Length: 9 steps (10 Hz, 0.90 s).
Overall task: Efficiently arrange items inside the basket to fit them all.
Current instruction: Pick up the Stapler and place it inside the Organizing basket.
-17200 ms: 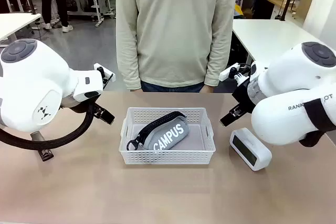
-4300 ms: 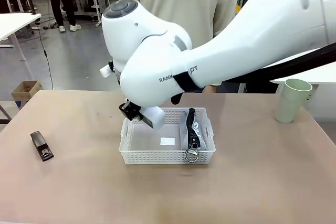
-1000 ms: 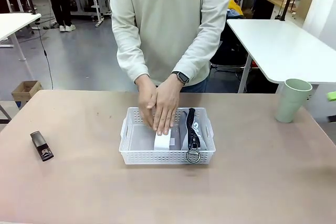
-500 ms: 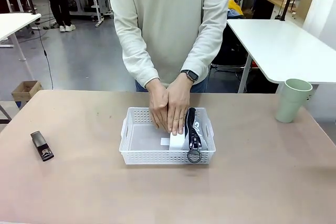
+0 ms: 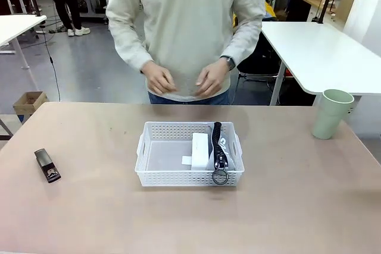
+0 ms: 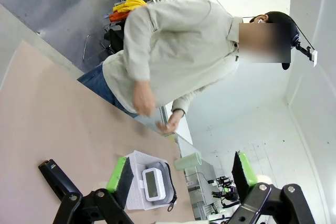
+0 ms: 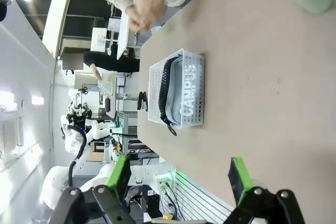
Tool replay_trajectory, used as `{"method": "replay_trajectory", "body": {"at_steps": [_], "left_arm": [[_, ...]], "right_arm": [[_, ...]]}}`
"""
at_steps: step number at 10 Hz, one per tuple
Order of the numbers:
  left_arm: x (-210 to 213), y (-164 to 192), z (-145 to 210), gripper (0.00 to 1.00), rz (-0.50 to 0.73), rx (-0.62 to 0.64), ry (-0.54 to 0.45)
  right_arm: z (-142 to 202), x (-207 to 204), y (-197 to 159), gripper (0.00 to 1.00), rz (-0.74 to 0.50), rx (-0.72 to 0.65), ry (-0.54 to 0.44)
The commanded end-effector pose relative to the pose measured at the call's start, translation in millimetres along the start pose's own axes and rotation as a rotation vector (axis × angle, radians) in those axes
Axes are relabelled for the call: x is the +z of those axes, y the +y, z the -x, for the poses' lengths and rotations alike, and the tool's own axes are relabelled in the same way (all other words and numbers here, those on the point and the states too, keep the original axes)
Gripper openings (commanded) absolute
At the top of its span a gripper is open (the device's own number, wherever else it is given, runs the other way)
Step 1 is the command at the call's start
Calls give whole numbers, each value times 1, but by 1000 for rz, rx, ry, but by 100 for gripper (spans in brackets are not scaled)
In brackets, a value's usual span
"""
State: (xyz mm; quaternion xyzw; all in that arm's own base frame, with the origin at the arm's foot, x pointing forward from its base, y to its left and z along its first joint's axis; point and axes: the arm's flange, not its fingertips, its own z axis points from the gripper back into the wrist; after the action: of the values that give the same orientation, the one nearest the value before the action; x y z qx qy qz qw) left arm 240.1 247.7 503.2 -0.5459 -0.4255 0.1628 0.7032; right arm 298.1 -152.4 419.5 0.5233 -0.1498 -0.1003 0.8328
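Left gripper (image 6: 180, 171) wide | right gripper (image 7: 178, 172) wide | basket (image 5: 143, 147) left half free | box (image 5: 200, 150), pouch (image 5: 221, 146) seemingly crowd right edge

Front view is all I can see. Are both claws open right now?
Observer: Left wrist view shows the left claw open, holding nothing.
Operator: And the right one?
Observer: Right wrist view shows the right claw open too, empty.
Operator: Which way does the white box's screen face?
Observer: In the left wrist view the white box stands on edge in the basket, screen toward the stapler side.
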Motion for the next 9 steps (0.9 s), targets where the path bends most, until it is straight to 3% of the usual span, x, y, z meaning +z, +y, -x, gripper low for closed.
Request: {"method": "replay_trajectory", "body": {"at_steps": [1, 8, 9], "left_arm": [[-1, -1, -1, 100, 21, -18, -10], [0, 0, 0, 100, 0, 0, 0], [-8, -4, 2, 100, -68, -48, 135]], "right_arm": [[0, 1, 1, 100, -17, 11, -5], [0, 1, 1, 100, -17, 11, -5], [0, 1, 1, 100, -17, 11, -5]]}}
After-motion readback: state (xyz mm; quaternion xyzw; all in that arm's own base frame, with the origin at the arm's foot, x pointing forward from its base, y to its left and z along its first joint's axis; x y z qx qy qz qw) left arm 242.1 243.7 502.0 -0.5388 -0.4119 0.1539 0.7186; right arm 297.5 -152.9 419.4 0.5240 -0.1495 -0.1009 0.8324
